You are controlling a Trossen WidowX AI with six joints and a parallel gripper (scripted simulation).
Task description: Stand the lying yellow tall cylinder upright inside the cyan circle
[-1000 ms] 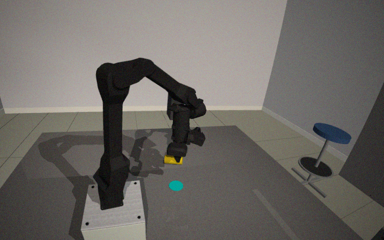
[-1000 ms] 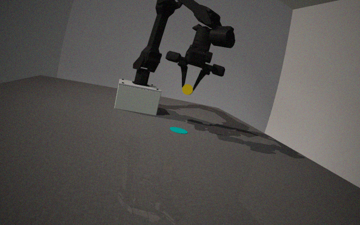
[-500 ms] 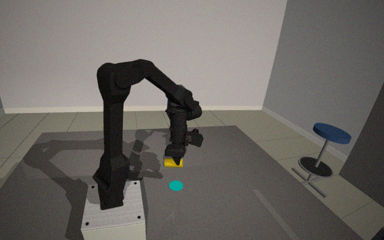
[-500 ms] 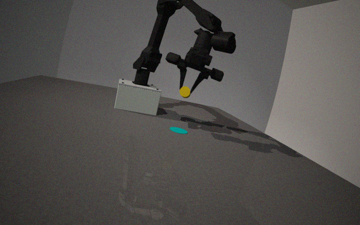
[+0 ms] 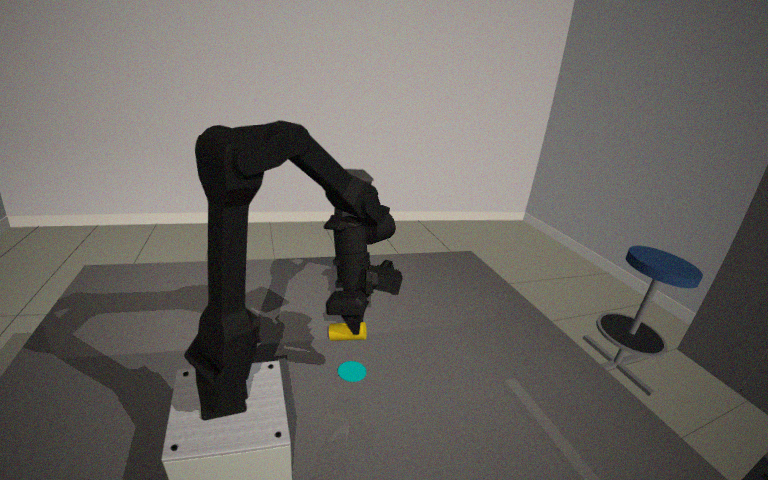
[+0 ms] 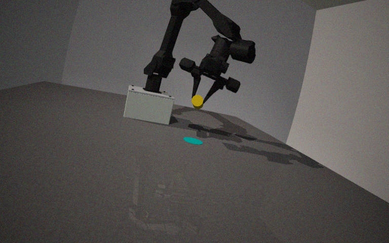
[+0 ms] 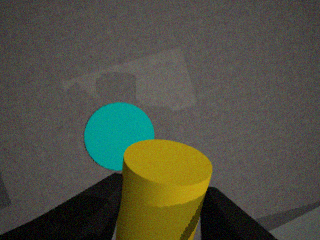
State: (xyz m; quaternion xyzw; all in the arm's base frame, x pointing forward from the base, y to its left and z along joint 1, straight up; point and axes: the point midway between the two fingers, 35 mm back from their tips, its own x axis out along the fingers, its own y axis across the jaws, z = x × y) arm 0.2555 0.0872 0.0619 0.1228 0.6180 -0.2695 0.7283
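Observation:
My gripper (image 5: 355,331) (image 6: 197,101) is shut on the yellow cylinder (image 5: 340,332) (image 6: 197,100) (image 7: 165,175). The cylinder is held off the table, roughly level in the top view, with one round end facing the exterior camera. In the wrist view the dark fingers stand on either side of it and its lower part is cut off by the frame. The cyan circle (image 5: 351,371) (image 6: 193,140) (image 7: 119,136) lies flat on the table. The cylinder is not over the circle; in the top view it shows behind it. No part of the circle is covered in the top and exterior views.
The arm's pale base block (image 5: 226,407) (image 6: 149,107) stands to the left of the circle in the top view. A stool with a blue seat (image 5: 663,266) stands on the floor beyond the right edge of the grey table top (image 5: 441,396). Arm shadows fall across the table.

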